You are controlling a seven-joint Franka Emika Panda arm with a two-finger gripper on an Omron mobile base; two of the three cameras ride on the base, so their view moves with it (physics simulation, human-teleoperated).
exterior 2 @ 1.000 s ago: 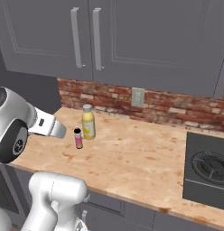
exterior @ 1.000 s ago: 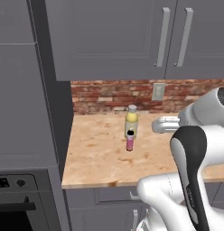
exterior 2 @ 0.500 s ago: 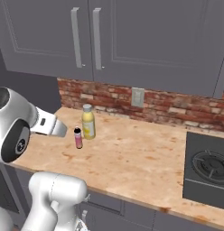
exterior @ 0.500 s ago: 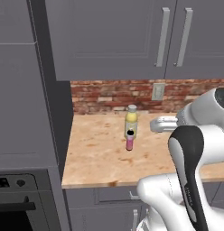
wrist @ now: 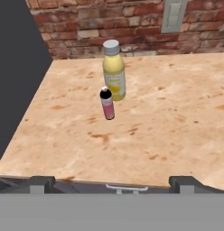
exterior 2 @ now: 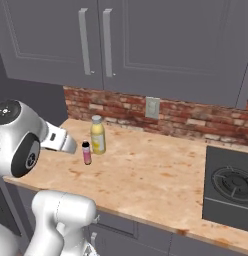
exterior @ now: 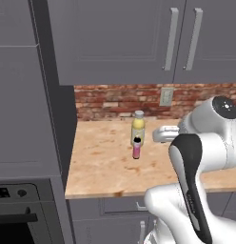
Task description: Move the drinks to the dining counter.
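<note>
While the claw (wrist: 112, 182) hangs spread wide, two drinks wait upright.
Small pink dark-capped bottle (wrist: 107, 103) stands just before the yellow pale-capped bottle (wrist: 114, 70) on the wooden counter (wrist: 168, 117).

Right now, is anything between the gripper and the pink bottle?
Nothing visible. In the hand view the open gripper looks across bare counter at the pink bottle, which stands upright nearest the hand. The yellow bottle is behind it toward the brick wall, close but not in the path.

Pink bottle (exterior: 136, 148) stands just in front of yellow bottle (exterior: 138, 127) on the bench (exterior: 101, 164), arm (exterior: 201, 157) at right.
</note>
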